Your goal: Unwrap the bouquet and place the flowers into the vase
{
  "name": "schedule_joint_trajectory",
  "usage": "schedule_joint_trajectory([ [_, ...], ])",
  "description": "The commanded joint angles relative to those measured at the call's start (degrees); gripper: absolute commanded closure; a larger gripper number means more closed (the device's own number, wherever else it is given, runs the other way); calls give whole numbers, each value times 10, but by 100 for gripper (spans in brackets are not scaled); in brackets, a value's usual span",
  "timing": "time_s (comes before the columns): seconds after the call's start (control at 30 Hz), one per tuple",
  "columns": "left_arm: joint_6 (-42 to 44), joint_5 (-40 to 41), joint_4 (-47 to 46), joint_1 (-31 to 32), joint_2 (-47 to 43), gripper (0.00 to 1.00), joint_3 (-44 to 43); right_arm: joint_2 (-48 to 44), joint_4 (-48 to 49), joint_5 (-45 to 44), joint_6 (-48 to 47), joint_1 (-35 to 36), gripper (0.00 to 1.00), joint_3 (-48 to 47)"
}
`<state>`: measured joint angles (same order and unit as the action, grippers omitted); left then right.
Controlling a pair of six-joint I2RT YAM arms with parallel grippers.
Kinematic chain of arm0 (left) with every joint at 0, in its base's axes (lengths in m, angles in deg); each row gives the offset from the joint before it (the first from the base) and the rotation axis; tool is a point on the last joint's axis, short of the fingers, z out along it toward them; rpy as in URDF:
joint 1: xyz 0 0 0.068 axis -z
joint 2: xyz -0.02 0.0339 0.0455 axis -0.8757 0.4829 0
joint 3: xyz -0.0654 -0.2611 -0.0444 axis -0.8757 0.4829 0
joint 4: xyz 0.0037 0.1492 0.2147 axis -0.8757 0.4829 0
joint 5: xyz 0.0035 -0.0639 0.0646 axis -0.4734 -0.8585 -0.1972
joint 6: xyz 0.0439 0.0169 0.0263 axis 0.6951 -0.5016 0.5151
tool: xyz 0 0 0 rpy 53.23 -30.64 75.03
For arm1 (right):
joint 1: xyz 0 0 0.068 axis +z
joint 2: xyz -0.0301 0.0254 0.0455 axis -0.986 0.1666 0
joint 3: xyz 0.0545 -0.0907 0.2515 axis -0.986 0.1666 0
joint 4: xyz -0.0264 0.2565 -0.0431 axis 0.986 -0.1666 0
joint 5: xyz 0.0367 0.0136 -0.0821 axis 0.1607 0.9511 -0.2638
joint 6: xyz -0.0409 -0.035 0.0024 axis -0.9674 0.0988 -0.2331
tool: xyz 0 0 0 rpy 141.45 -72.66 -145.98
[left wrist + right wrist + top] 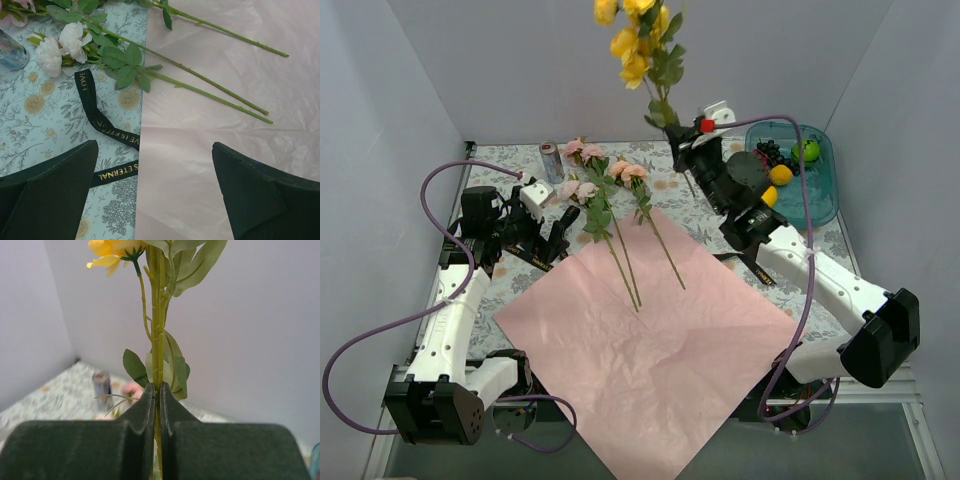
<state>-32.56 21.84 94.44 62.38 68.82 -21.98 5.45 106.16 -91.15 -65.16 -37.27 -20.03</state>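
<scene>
Yellow flowers [638,45] upright in clenched right jaws (left jaws wide apart); fruit [781,174] in teal tray [817,205].

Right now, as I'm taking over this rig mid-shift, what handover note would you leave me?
Left gripper: open, holding nothing, above the paper at its edge.
Right gripper: shut on the stems of the yellow flowers, held high.
Pink flowers lie across the paper's far corner; ribbon on the table.
Done: unwrapping.
Left: all flowers into the vase, which no view shows.
</scene>
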Motion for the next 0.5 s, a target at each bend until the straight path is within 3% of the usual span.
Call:
schedule_joint_trajectory([
  [0.0,-11,-11,-22,0,-12,2,-4,-6,163,28,-75,-58,99,-69],
  [0.23,-9,-10,-28,0,-21,2,-4,13,232,68,8,-182,99,-87],
  [0.47,-15,-12,-34,0,0,2,-13,37,319,129,67,-256,99,-55],
])
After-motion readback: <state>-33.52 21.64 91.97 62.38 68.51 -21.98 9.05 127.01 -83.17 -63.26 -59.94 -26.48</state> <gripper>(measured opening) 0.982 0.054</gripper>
